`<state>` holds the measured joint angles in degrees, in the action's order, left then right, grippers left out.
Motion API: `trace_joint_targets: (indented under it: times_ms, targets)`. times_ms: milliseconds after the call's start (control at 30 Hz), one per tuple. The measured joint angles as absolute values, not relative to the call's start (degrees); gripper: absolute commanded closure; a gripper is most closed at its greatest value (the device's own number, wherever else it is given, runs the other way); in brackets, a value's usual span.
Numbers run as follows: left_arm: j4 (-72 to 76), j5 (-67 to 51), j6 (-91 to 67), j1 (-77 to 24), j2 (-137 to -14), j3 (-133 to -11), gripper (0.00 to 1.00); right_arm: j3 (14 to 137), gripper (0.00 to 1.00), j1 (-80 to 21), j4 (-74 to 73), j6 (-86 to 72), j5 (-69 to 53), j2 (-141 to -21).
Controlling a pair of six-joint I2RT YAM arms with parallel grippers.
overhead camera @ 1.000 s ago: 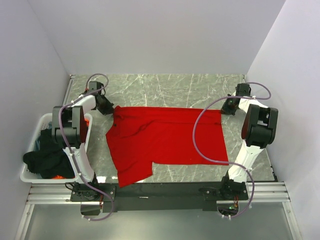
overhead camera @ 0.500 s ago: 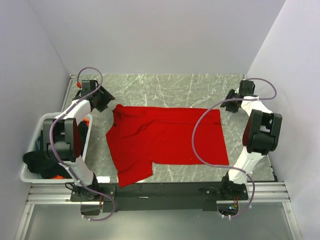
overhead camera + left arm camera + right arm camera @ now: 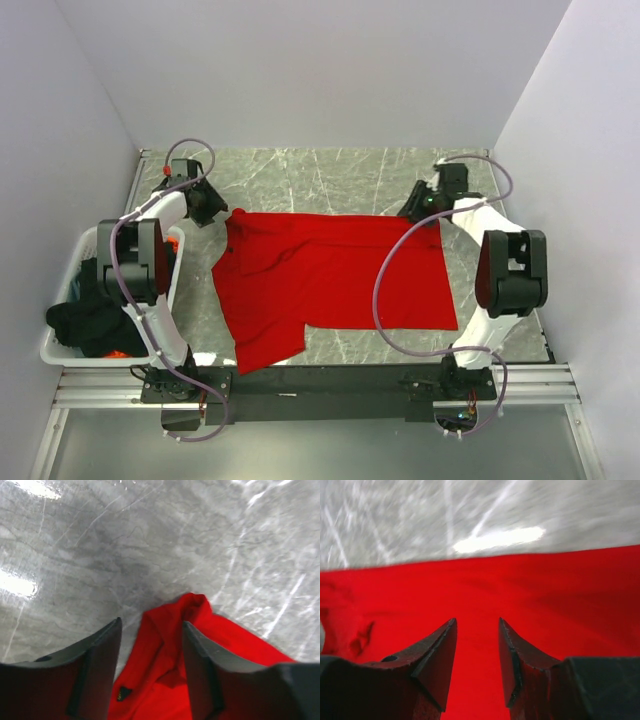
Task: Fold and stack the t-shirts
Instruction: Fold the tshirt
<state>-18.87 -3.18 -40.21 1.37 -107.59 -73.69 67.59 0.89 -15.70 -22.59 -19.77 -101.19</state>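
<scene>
A plain red t-shirt [image 3: 330,275] lies spread across the middle of the marble table, one sleeve hanging toward the near edge. My left gripper [image 3: 208,205] hovers open just off its far left corner; in the left wrist view the bunched red corner [image 3: 192,610] lies between and beyond the dark fingers [image 3: 100,665], and my left gripper [image 3: 151,625] grips nothing. My right gripper [image 3: 416,207] is open over the far right edge of the shirt; in the right wrist view my right gripper [image 3: 477,621] has flat red cloth [image 3: 480,590] under it. Black t-shirts [image 3: 90,315] lie heaped in the basket.
A white slotted basket [image 3: 60,350] stands at the left edge of the table, beside the left arm. Bare grey marble [image 3: 320,175] runs behind the shirt to the back wall. Grey walls close in the left, right and far sides.
Both grippers went from shut to open, letting go of the shirt's far corners. The right gripper then swung left over the cloth's far edge. The left one lifted off and back slightly.
</scene>
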Motion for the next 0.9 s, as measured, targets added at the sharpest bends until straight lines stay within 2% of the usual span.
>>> trace_joint_targets:
  times_ms: [333, 733, 833, 900]
  targets:
    - [-21.39, -3.27, -36.77, 0.64, -111.42, -76.97, 0.43, 67.48, 0.55, -8.05, -11.86, -31.22, -21.69, -105.95]
    - [-23.42, -3.16, -34.76, -2.39, -114.65, -79.46, 0.47, 67.26, 0.56, -10.68, -8.54, -37.04, -21.98, -109.65]
    - [-23.90, -2.81, -34.28, -2.72, -115.28, -80.18, 0.56, 66.83, 0.56, -10.68, -8.14, -37.85, -22.00, -110.13]
    - [-24.25, -2.35, -34.17, -2.81, -115.48, -80.38, 0.68, 66.35, 0.57, -10.68, -7.68, -38.35, -22.00, -110.21]
